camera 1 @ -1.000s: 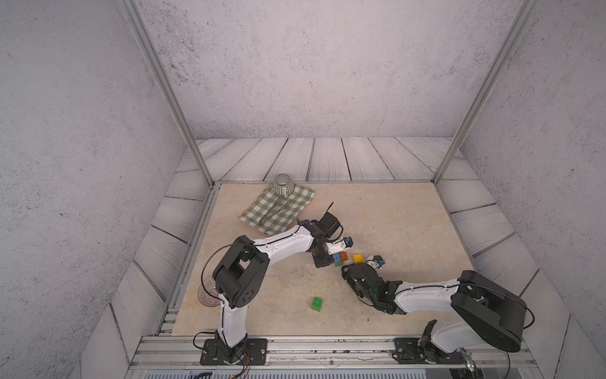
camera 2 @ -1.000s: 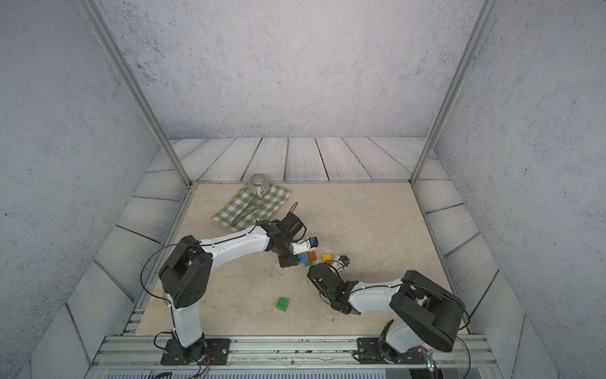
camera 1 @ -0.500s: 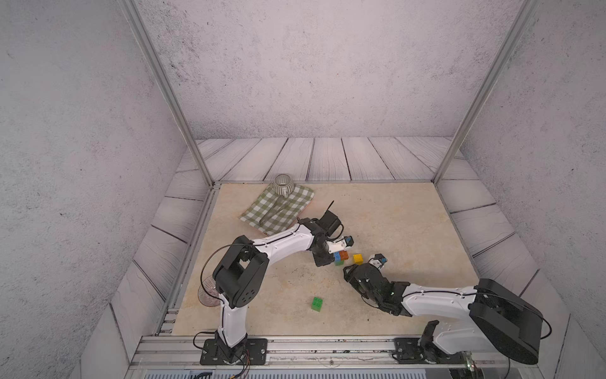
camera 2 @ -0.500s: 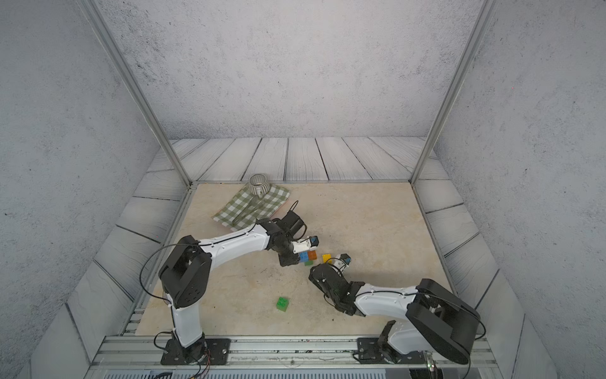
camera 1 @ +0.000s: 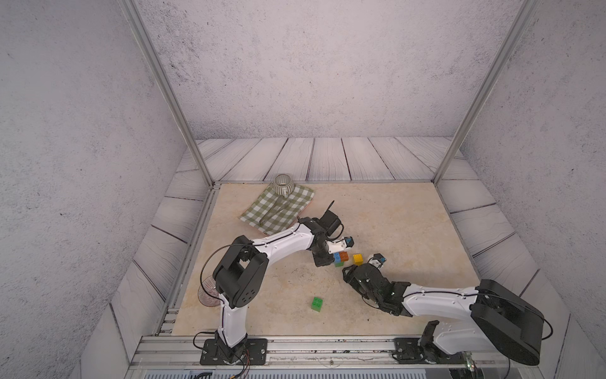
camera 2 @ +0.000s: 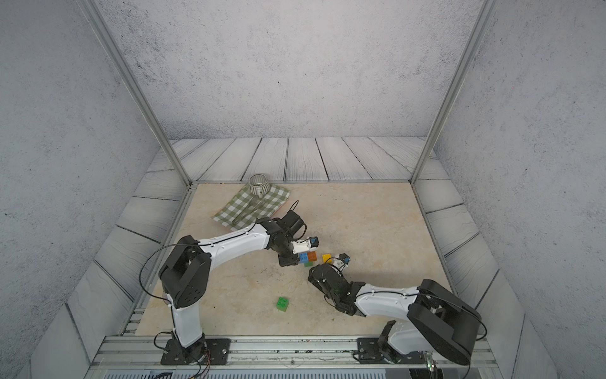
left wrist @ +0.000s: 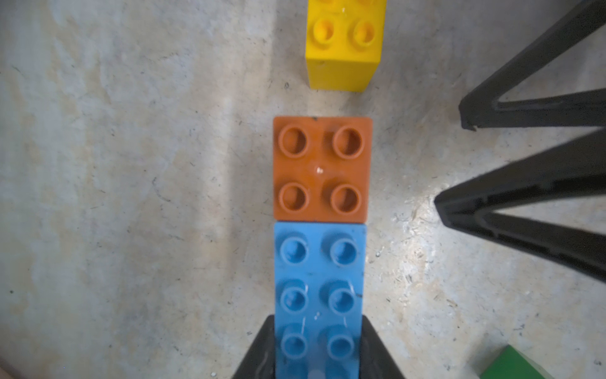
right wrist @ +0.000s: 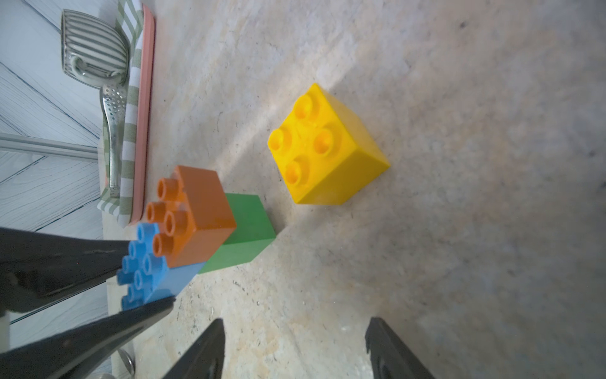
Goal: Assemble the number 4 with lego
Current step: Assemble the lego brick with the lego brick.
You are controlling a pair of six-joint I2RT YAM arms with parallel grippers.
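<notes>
My left gripper (left wrist: 318, 331) is shut on the long light blue brick (left wrist: 319, 282), one finger on each of its long sides. That brick butts against the orange-brown brick (left wrist: 323, 169), and both sit on a green brick (right wrist: 249, 226), forming part of the number 4 (camera 1: 339, 257). The yellow brick (right wrist: 328, 147) stands apart, just right of this cluster in both top views (camera 2: 326, 258). My right gripper (right wrist: 295, 331) is open and empty on the near side of the yellow brick. A second green brick (camera 1: 316, 303) lies alone near the front.
A green checked cloth (camera 1: 278, 210) over a pink tray lies at the back left. On it are a striped cup (camera 1: 283, 184) and a metal spoon (right wrist: 113, 131). A round wicker object (camera 1: 207, 293) sits at the left table edge behind the left arm.
The right gripper's jaws have spread wider, and that arm's elbow has sunk lower and further right. The left gripper and the bricks have stayed put.
</notes>
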